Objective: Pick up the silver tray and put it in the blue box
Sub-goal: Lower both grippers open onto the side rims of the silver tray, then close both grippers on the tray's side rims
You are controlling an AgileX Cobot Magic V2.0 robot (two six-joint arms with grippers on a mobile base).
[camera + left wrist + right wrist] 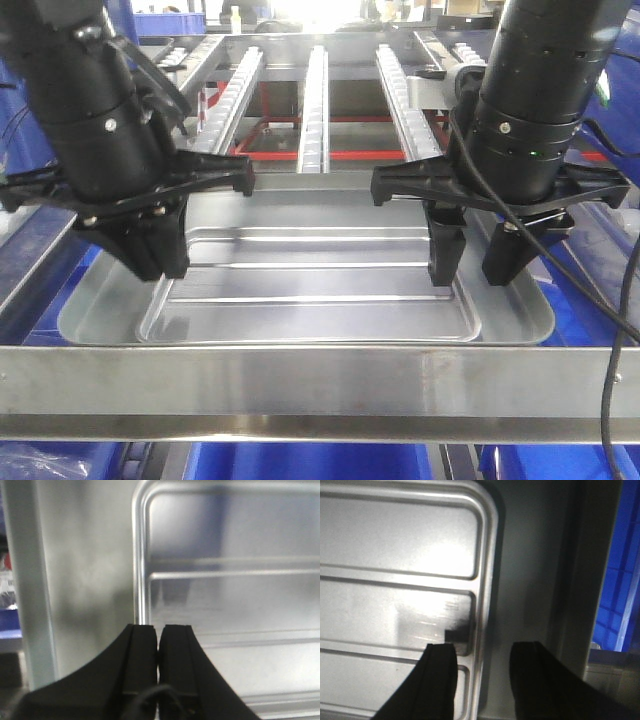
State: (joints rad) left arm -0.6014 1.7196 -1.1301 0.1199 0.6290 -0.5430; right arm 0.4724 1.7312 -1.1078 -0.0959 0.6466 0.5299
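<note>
Ridged silver tray [320, 285] lies flat mid-table [520, 318], near the front edge. Left gripper [160, 268] sits at its left rim, fingers pressed together; a grip on the rim can't be confirmed. Right gripper [472, 275] is open, straddling the right rim.

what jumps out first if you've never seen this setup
The big silver tray lies flat at the centre of the front view, its ridges catching the light. Two bulky black arms stand over it: the left gripper is pinched shut on its left rim, the right gripper open astride the right rim. Behind, roller rails run away from the camera.
</note>
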